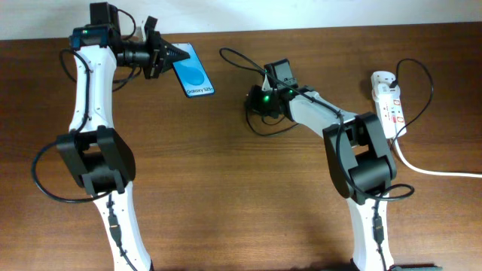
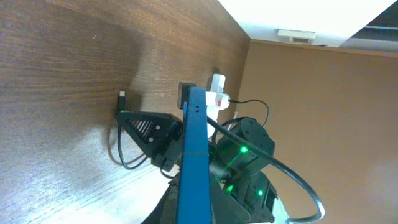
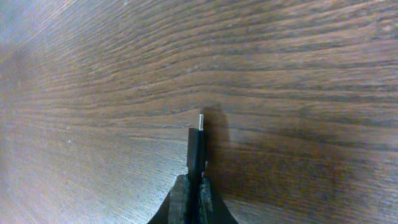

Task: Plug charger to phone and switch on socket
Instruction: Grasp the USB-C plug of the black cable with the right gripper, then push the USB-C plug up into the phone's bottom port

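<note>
My left gripper is shut on the phone, gripping one end of its blue "Galaxy S25" screen at the back of the table, left of the middle. In the left wrist view the phone is seen edge-on between the jaws. My right gripper is shut on the charger plug, near the table's middle. In the right wrist view the black plug sticks out past the fingertips, with its metal tip just above the wood. The charger's thin black cable loops behind. The white socket lies at the far right.
The socket's thick white cord runs off the right edge. A loop of thin black cable lies below my right gripper. A white plug with its cable is plugged into the socket's top. Brown wood table.
</note>
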`<state>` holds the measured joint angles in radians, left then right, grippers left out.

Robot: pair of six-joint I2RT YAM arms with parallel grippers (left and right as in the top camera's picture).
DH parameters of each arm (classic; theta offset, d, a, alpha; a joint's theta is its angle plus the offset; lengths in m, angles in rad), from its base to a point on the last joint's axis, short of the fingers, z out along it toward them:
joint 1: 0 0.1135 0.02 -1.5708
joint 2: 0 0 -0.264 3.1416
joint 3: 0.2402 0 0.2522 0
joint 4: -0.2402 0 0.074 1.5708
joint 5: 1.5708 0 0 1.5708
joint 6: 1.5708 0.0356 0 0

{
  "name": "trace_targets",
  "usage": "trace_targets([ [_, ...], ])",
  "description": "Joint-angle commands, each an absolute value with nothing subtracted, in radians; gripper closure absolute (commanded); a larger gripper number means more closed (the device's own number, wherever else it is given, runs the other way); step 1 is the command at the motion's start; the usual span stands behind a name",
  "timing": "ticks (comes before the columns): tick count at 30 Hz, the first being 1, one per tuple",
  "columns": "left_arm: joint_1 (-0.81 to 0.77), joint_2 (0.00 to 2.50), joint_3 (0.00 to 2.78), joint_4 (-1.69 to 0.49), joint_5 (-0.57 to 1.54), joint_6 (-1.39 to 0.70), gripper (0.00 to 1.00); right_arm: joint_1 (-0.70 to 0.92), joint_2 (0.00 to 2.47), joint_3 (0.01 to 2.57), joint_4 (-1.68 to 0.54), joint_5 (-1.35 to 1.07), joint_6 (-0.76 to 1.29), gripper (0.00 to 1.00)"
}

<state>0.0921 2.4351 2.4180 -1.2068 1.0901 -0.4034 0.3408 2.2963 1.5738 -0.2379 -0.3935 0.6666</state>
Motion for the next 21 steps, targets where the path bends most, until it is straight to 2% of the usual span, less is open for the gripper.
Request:
trace_targets([
  [1,0.091,2.439,2.423,-1.217,1.117,-0.386,1.0,0.318,2.357,1.547,-0.265,-0.474,0.585,0.96],
  [4,0.085,2.439,2.423,-1.221,1.158,-0.337,1.0,0.262,2.278,1.551,-0.318,-0.603,0.415,0.96],
  [7,0.066,2.439,2.423,-1.219,1.246,-0.289,1.0,0.208,2.11,1.551,-0.511,-0.714,0.197,0.96],
  [10,0.053,2.439,2.423,-1.2,1.36,-0.229,1.0,0.208,1.935,1.551,-0.685,-0.759,0.114,0.96],
  [15,0.052,2.439,2.423,-1.095,1.531,-0.23,1.0,0.236,1.692,1.551,-0.821,-0.813,0.118,0.96],
  [18,0.052,2.439,2.423,-1.092,1.531,-0.23,1.0,0.308,1.678,1.547,-0.824,-0.812,0.201,0.96],
  [21,0.052,2.439,2.423,-1.092,1.531,-0.236,1.0,0.394,1.678,1.541,-0.761,-0.808,0.374,0.96],
])
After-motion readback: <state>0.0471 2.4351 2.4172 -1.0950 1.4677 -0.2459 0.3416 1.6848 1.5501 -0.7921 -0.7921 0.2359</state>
